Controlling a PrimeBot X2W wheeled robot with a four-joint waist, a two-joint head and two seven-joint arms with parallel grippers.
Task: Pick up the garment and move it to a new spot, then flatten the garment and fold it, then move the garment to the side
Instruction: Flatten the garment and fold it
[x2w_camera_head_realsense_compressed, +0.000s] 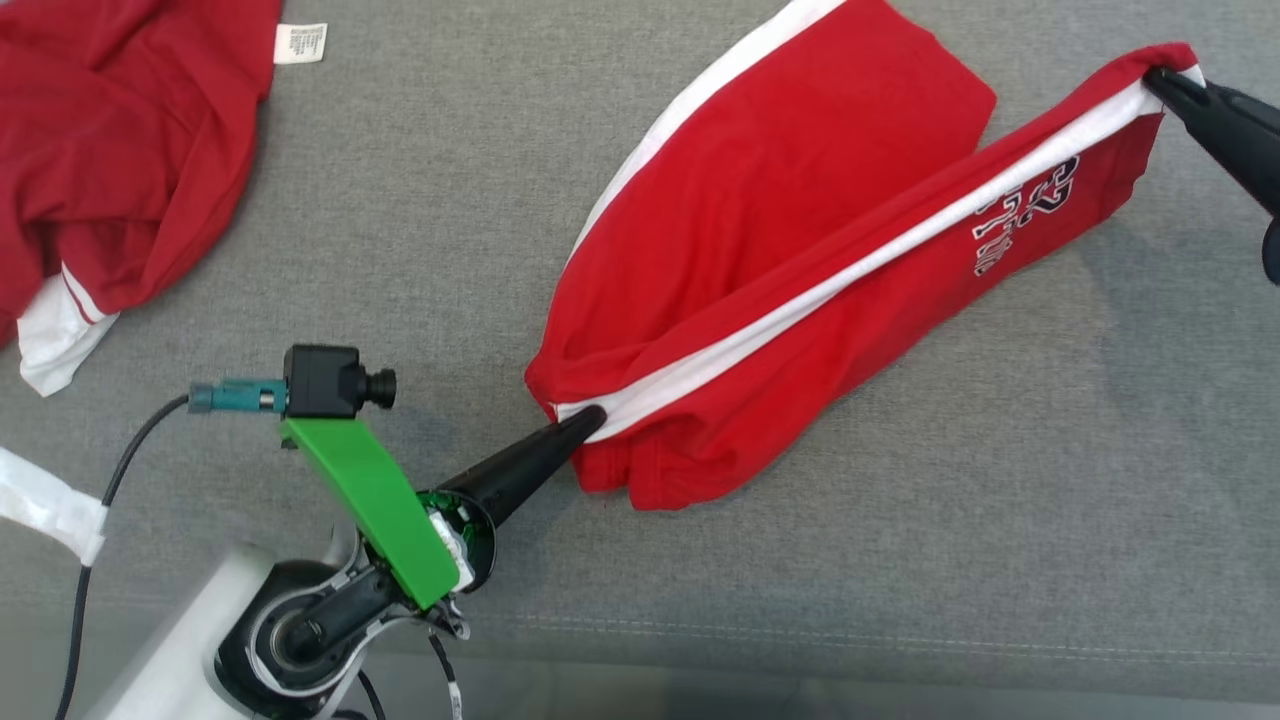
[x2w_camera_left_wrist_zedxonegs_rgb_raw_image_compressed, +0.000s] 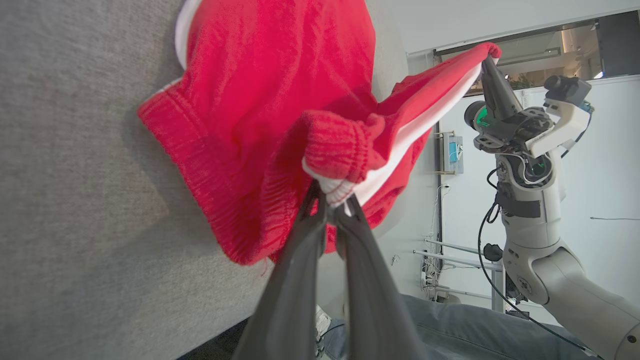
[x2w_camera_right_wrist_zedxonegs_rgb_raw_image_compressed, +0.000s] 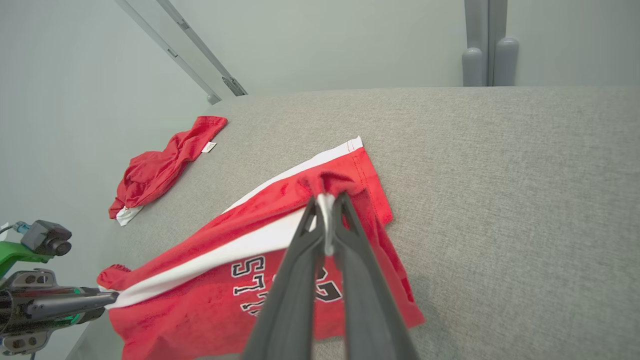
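while the red shorts with a white side stripe (x2w_camera_head_realsense_compressed: 790, 230) are hanging stretched over the grey fabric surface (x2w_camera_head_realsense_compressed: 420, 200), right of centre, lowering both ends evenly with the stripe taut is looking wisest; the left gripper (x2w_camera_head_realsense_compressed: 592, 420) is pinching the near waistband, jaws almost closed, and the right gripper (x2w_camera_head_realsense_compressed: 1165, 82) is pinching the far-right hem likewise

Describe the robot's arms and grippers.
The left gripper and right gripper have long, tapered dark fingers. The left wrist carries a green bracket with a small black camera and a black cable. The right arm is pale grey, with a white bracket.
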